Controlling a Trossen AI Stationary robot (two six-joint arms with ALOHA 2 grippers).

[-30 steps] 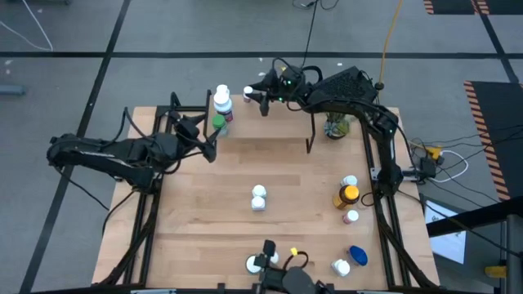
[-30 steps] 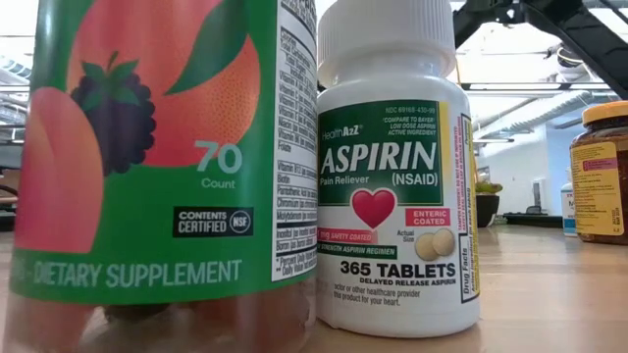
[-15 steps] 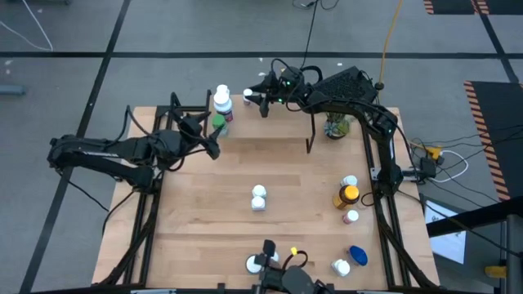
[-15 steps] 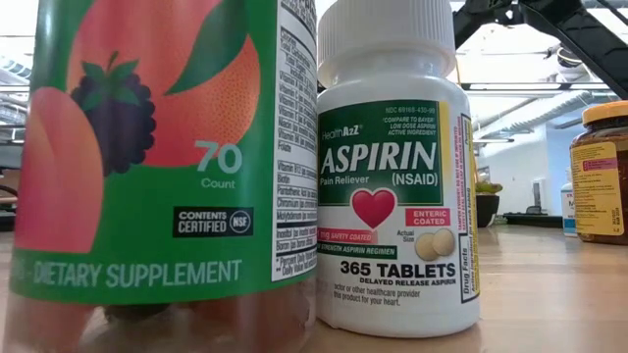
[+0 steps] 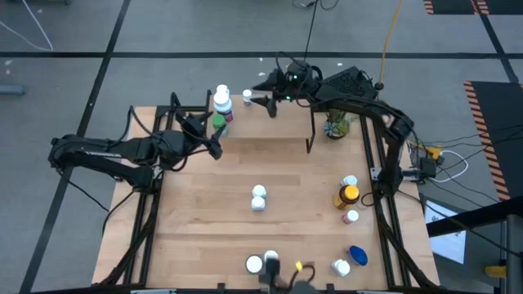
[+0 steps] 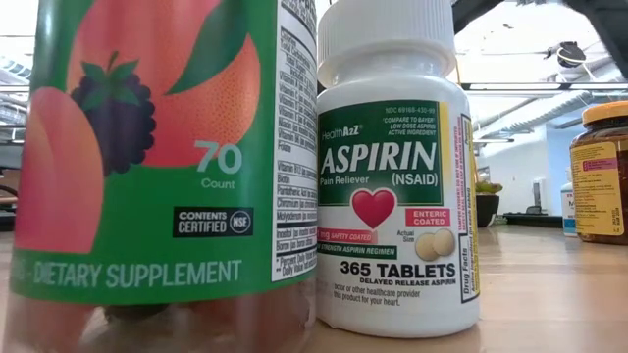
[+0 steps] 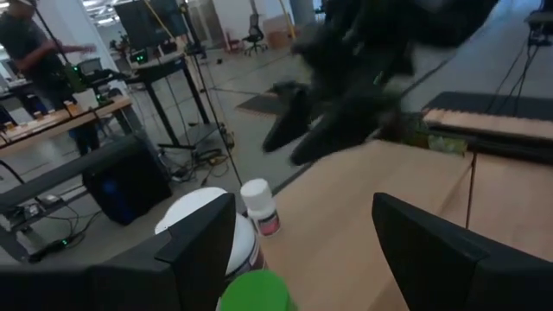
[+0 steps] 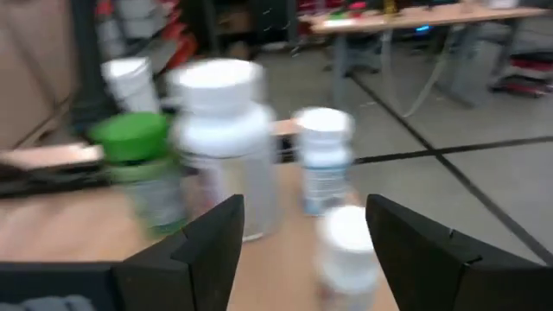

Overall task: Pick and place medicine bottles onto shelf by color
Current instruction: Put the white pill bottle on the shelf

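The shelf stands along the far edge of the tabletop. At its left end are a white-capped bottle and a green-capped bottle, with a small white bottle just to their right. The right gripper hovers above the shelf beside that small bottle. The left gripper sits at the shelf's left front corner, near the green-capped bottle. A potted plant stands at the shelf's right end. Well in front of the shelf, mid-tabletop, is a pair of white bottles; an amber bottle stands directly to their right.
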